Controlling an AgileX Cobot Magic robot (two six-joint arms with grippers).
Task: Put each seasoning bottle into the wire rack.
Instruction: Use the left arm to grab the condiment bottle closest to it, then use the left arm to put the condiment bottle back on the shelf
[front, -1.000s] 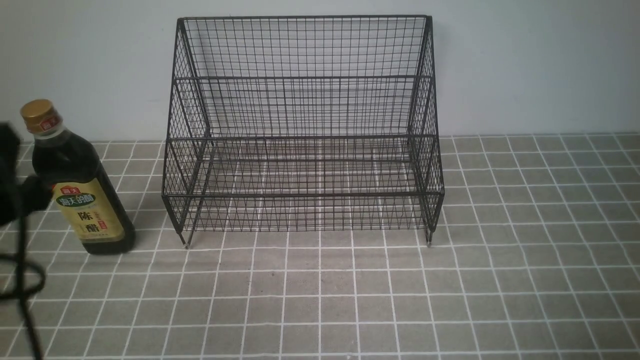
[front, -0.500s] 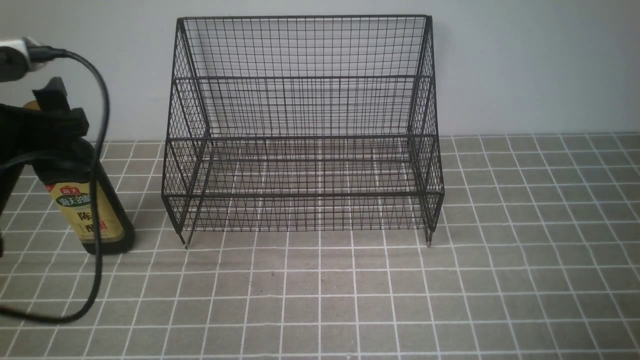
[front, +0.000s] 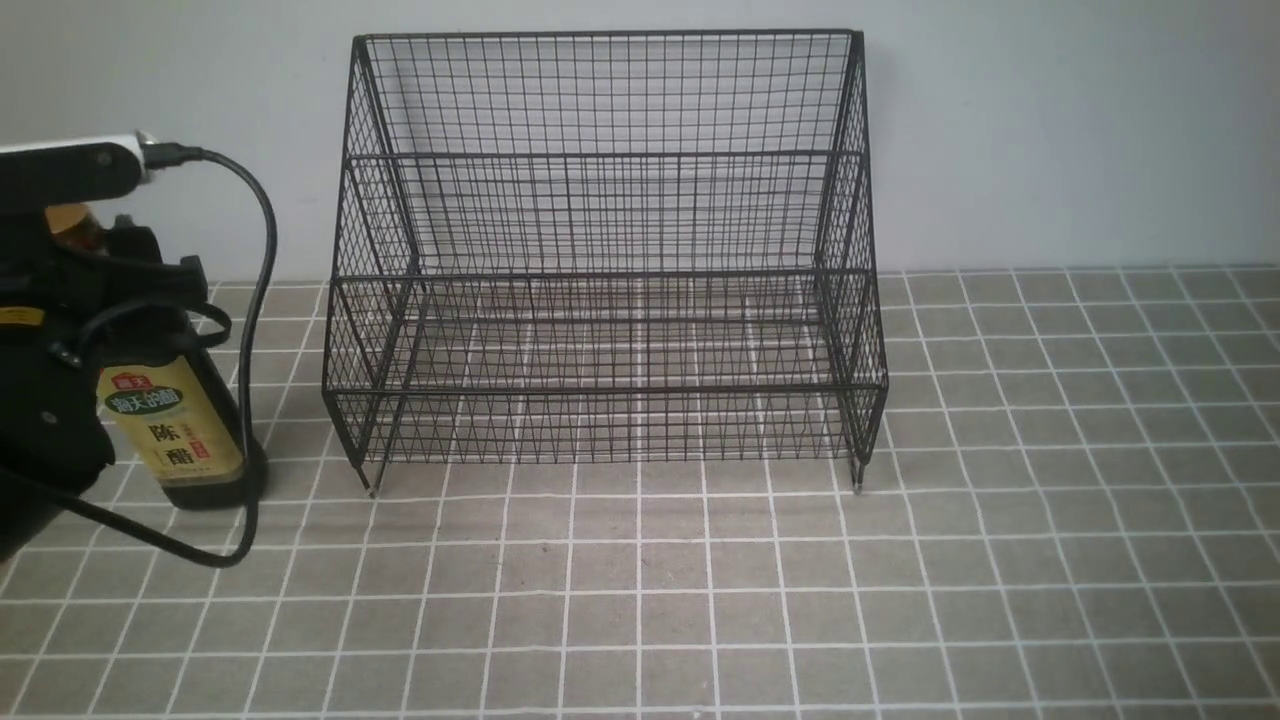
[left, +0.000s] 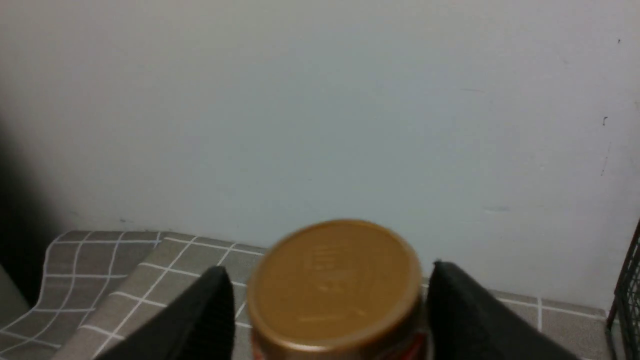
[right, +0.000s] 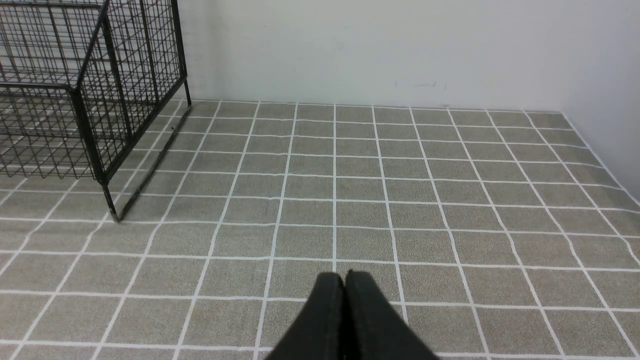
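Note:
The seasoning bottle (front: 172, 420) stands upright on the tiled surface at the far left, left of the wire rack (front: 600, 250). It holds dark liquid and has a yellow-tan label. My left gripper (front: 120, 270) is at its neck and hides most of the upper part. In the left wrist view the gold cap (left: 334, 285) sits between the two black fingers (left: 210, 310), with a small gap on each side; the gripper (left: 327, 270) is open. My right gripper (right: 345, 275) is shut and empty, low over the tiles to the right of the rack (right: 75, 90).
The rack stands against the pale back wall (front: 1050, 130), and both its tiers hold nothing. A black cable (front: 255, 300) loops from the left arm down in front of the bottle. A side wall (right: 615, 75) closes the right end of the surface.
My left arm has come in from the left edge and up to the bottle's neck, partly covering the cap in the front view. The bottle and rack have not moved.

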